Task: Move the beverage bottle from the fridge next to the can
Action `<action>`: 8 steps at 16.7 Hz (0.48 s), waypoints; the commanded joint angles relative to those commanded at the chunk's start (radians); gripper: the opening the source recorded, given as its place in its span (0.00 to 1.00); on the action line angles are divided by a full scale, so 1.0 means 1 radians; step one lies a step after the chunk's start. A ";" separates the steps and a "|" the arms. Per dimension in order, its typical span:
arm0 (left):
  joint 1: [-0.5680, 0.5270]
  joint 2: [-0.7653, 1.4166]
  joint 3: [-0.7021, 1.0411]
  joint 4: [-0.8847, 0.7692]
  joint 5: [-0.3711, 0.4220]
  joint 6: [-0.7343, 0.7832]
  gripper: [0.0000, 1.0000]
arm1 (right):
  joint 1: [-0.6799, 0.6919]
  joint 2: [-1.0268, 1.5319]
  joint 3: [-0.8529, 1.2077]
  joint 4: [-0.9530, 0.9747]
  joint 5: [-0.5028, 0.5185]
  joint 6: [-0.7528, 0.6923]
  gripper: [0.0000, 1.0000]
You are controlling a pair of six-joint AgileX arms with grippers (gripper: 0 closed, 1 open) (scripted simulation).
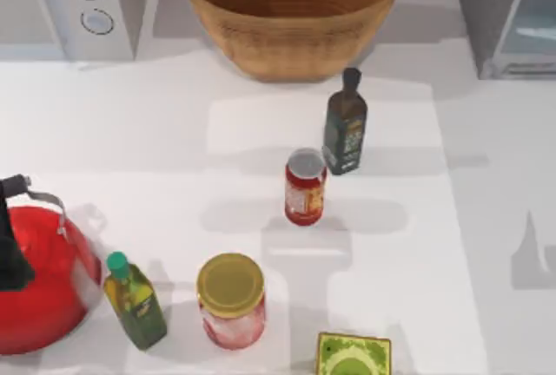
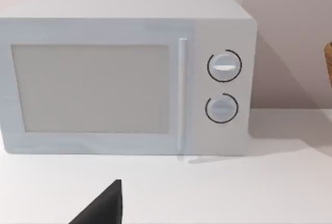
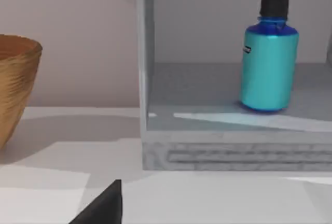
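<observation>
Going left to right, the can [image 1: 305,187] stands mid-tabletop [image 1: 156,132]; the beverage bottle [image 3: 268,58] sits upright inside the open fridge [image 1: 512,19] at right. We judge nothing done yet: reaching, grasping, carrying remain. We cannot tell our fingers' state.

Table layout, top and wrist views.
Beverage bottle [image 3: 268,58] upright inside fridge [image 1: 508,19], at back right corner of table [image 1: 486,219]. Basket [image 1: 291,10] at back centre; microwave [image 1: 74,6] at back left. Can [image 1: 305,187] mid-table, slim bottle [image 1: 345,123] just behind and right of it. Front left: kettle [image 1: 39,279], then small bottle [image 1: 135,301], then jar [image 1: 231,299] to its right. Flat box [image 1: 352,356] at front edge, right of jar.
</observation>
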 joint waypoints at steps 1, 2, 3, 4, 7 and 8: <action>0.000 0.000 0.000 0.000 0.000 0.000 1.00 | 0.000 0.000 0.000 0.000 0.000 0.000 1.00; 0.000 0.000 0.000 0.000 0.000 0.000 1.00 | 0.000 0.000 0.000 0.000 0.000 0.000 1.00; 0.000 0.000 0.000 0.000 0.000 0.000 1.00 | -0.002 0.010 0.008 0.009 -0.001 0.000 1.00; 0.000 0.000 0.000 0.000 0.000 0.000 1.00 | -0.007 0.030 0.024 0.027 -0.002 -0.001 1.00; 0.000 0.000 0.000 0.000 0.000 0.000 1.00 | -0.029 0.156 0.109 0.121 -0.015 -0.001 1.00; 0.000 0.000 0.000 0.000 0.000 0.000 1.00 | -0.038 0.219 0.147 0.163 -0.021 -0.001 1.00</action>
